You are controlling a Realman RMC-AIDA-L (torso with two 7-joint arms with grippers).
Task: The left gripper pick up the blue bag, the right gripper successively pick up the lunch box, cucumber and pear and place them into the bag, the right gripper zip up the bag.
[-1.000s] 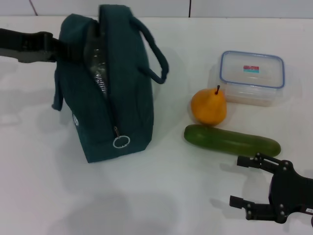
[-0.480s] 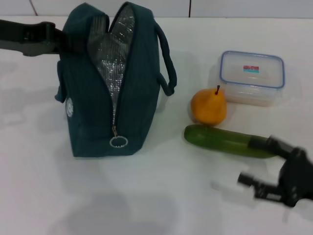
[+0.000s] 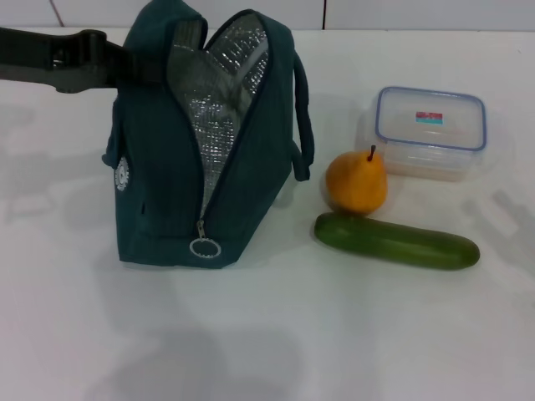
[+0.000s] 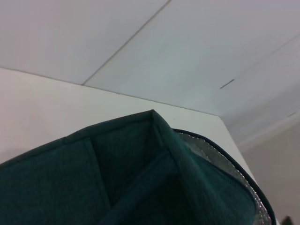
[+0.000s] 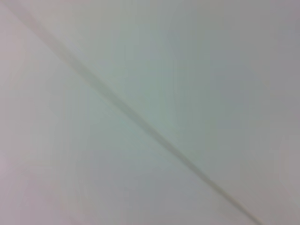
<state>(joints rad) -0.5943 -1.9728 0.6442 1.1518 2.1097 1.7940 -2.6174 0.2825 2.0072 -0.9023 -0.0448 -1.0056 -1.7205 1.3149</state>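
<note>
The blue bag (image 3: 159, 192) stands upright on the white table (image 3: 276, 334), left of centre. Its mouth gapes open and shows the silver foil lining (image 3: 219, 109). The ring zipper pull (image 3: 205, 249) hangs low at the front end. My left gripper (image 3: 125, 68) reaches in from the left and grips the bag's upper left side; its fingertips are hidden by the fabric. The left wrist view shows the bag's top fabric (image 4: 131, 178) up close. The pear (image 3: 356, 182), the cucumber (image 3: 394, 241) and the lunch box (image 3: 430, 132) lie to the right of the bag. My right gripper is out of view.
The bag's loop handle (image 3: 303, 117) hangs on the side facing the pear. The pear touches the cucumber, and the lunch box sits just behind them. The right wrist view shows only a blurred pale surface.
The left arm moved right with the bag, and the bag's mouth opened wider. The right gripper, at the lower right before, has moved out of the head view.
</note>
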